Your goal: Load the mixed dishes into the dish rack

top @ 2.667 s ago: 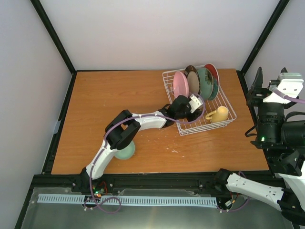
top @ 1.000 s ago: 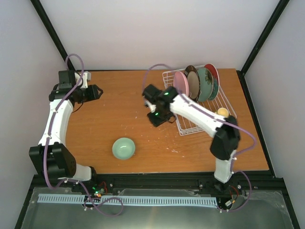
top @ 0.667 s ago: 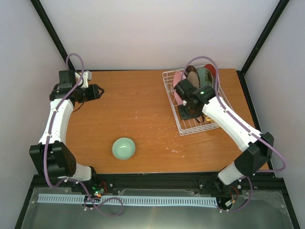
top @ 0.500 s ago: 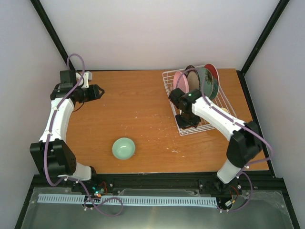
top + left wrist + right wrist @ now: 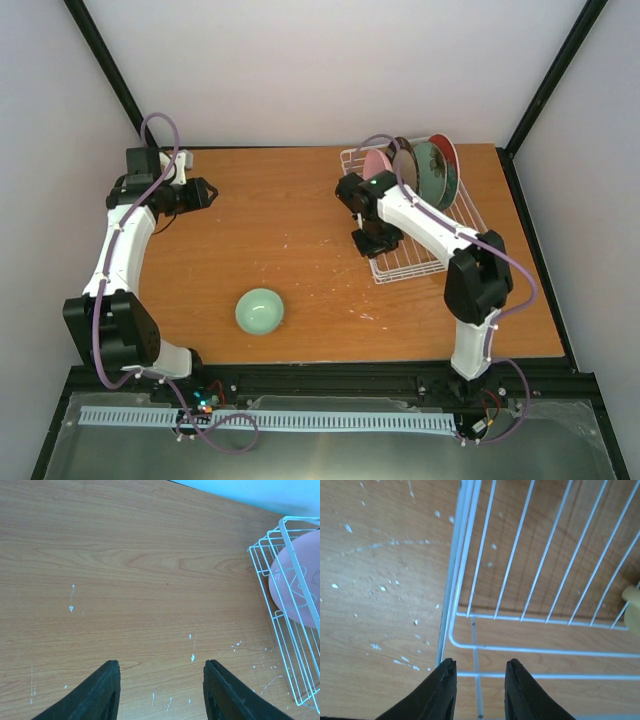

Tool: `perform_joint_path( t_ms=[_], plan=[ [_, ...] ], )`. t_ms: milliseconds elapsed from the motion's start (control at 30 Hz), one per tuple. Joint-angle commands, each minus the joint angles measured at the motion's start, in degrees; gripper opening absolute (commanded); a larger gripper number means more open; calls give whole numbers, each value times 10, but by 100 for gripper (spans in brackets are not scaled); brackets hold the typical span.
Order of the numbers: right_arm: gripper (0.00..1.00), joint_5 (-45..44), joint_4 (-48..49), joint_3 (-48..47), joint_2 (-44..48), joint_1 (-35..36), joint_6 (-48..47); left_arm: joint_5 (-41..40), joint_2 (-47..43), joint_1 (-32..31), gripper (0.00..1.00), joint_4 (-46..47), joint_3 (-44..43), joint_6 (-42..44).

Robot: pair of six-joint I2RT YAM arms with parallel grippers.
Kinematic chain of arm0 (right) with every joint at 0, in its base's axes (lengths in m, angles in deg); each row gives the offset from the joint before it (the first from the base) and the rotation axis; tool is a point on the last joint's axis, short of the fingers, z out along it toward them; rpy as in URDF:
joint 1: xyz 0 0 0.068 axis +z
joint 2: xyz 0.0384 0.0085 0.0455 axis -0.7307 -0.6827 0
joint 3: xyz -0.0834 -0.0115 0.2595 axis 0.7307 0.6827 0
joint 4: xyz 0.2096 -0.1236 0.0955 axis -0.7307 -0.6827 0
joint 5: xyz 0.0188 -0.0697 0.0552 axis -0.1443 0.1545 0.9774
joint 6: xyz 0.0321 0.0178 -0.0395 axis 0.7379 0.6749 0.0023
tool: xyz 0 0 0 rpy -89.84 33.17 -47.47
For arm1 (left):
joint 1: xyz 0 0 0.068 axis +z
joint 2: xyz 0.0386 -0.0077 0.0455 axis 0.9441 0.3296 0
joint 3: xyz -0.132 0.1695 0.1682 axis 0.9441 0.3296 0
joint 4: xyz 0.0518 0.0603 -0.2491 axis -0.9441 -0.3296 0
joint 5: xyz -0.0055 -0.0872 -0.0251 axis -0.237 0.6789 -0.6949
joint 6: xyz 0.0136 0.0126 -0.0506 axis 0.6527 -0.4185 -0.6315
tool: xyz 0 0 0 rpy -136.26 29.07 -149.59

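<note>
The white wire dish rack stands at the back right and holds several upright plates: pink, dark with cream centre, mint-green and red. The small mint-green bowl sits on the table at front left. My right gripper is open and empty above the rack's near-left corner. A sliver of the cream-yellow mug shows inside the rack. My left gripper is open and empty at the far left, and its view shows the rack and pink plate.
Black frame posts stand at the table's back corners. White specks dot the wood. The right arm's links lie over the rack's front half.
The left arm left the rack and now rests at the far left. The right arm swung in and, over the last second, moved about the rack's left side to its near-left corner.
</note>
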Motion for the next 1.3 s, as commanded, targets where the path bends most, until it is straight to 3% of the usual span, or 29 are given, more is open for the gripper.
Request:
perform_joint_path(
  t_ms=[0,300,433,700,800,1033,1267],
  plan=[
    [28,49,8,-78,-68,33,-26,-5,8,4,46,1,-13,13],
    [28,72,-49,-307,-202,65,-40,-9,19,8,46,-1,-25,20],
    [30,49,-78,-362,-207,67,-35,-9,25,16,47,-8,-35,27],
    [38,-35,-76,-284,-51,74,8,0,32,27,49,-6,-38,19],
    [39,-40,-56,-260,-18,120,-41,14,35,27,49,1,-37,14],
    [39,40,-43,-219,-74,221,-94,23,33,28,49,-3,-31,6],
    [39,91,34,-166,-117,258,-80,58,16,67,49,5,6,-8]
  ],
)
